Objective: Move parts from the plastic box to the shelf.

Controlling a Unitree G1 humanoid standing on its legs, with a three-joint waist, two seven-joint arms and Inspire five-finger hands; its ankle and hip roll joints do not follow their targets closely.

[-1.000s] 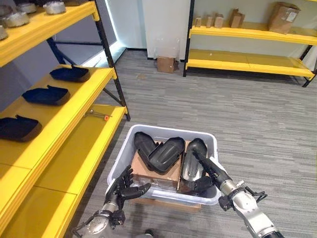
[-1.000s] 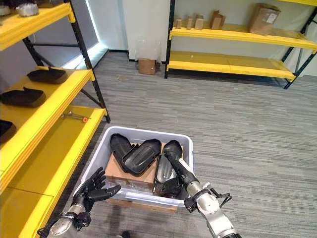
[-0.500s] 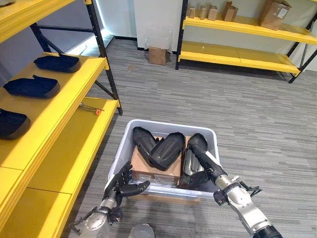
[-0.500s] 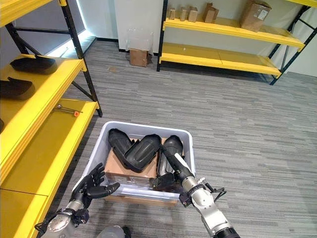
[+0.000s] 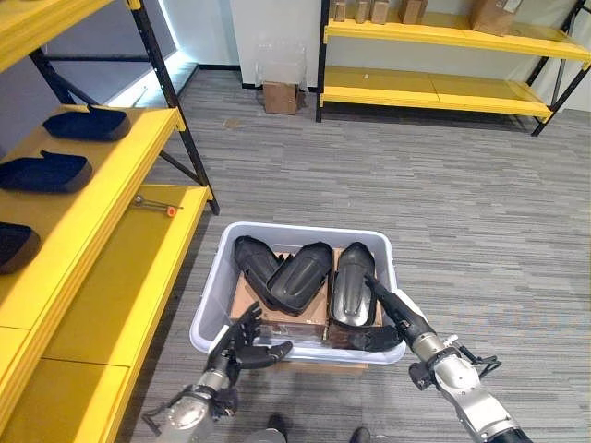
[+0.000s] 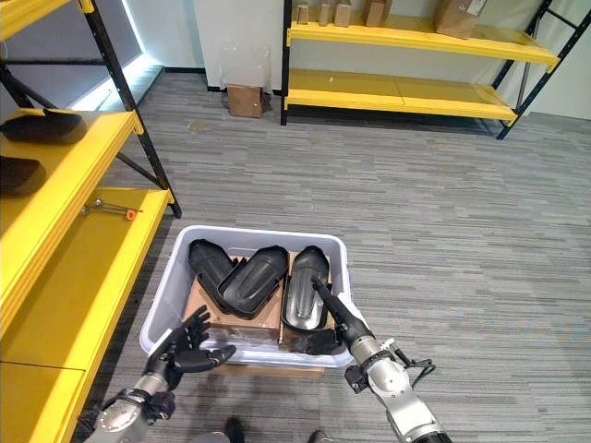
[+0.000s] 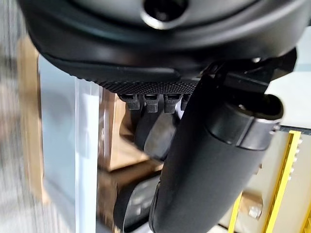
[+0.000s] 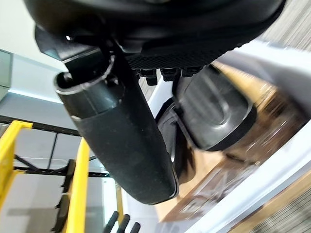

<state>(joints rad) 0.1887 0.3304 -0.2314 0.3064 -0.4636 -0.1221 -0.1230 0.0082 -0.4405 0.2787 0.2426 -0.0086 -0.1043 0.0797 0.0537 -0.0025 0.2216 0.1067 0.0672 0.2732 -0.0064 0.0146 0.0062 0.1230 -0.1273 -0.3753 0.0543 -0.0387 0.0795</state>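
On the grey carpet, left eye view: a pale plastic box [image 5: 214, 305] is sitting beside the yellow shelf [image 5: 120, 277], holding three black parts [image 5: 297, 279] on brown cardboard [image 5: 263, 312]. The left hand [image 5: 242, 346] is hovering at the box's near left corner, fingers spread, holding nothing. The right hand [image 5: 399, 318] is reaching over the near right rim, fingers straight along the right part [image 5: 349, 284]; its thumb is hard to make out. More dark parts [image 5: 46, 171] are lying on the shelf, one cut off at the edge.

Right eye view: same layout; a small tool [image 6: 111, 210] is lying on the lower board.

Left wrist view: hand bulk is hiding most; box wall [image 7: 87, 145] is showing past short fingertips.

Right wrist view: fingers are barely showing; a part [image 8: 214, 114] is lying beyond.
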